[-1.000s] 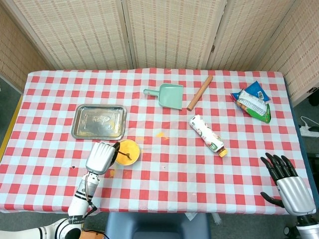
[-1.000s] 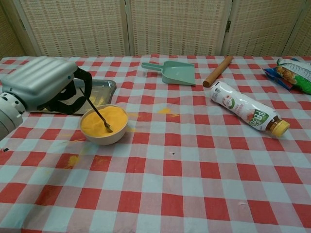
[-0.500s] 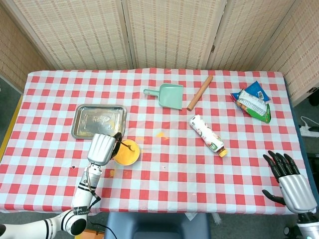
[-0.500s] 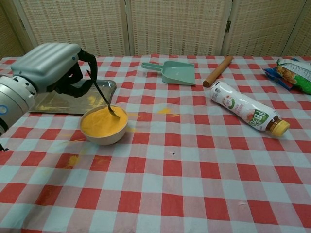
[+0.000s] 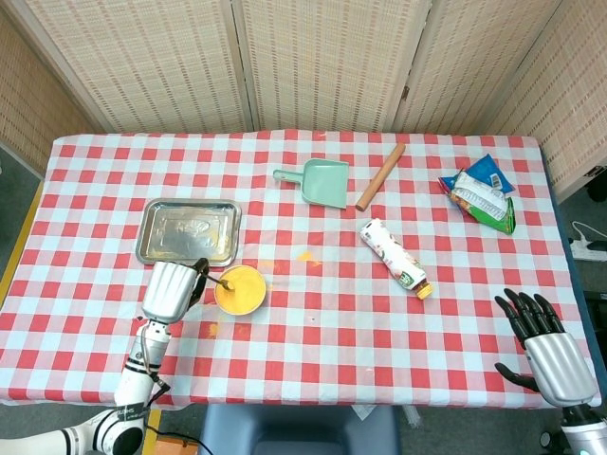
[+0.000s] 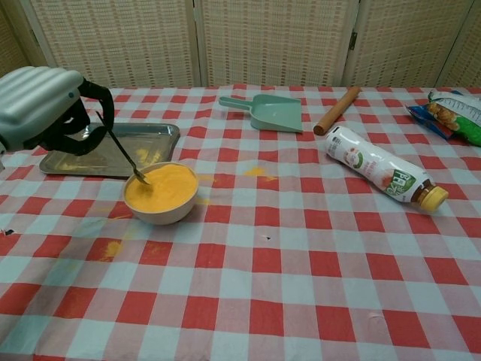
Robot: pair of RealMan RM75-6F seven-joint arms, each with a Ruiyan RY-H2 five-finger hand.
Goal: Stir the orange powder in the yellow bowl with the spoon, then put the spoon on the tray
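Spoon shifted leftward, round bowl

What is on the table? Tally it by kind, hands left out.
Bowl: 1
Spoon: 1
Tray: 1
Dustpan: 1
Rolling pin: 1
Bottle: 1
Snack bags: 2
Total: 8

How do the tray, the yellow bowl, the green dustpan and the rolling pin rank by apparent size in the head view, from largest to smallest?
1. tray, clearly the largest.
2. green dustpan.
3. yellow bowl.
4. rolling pin: the pin is longer but thin, the bowl is rounder.
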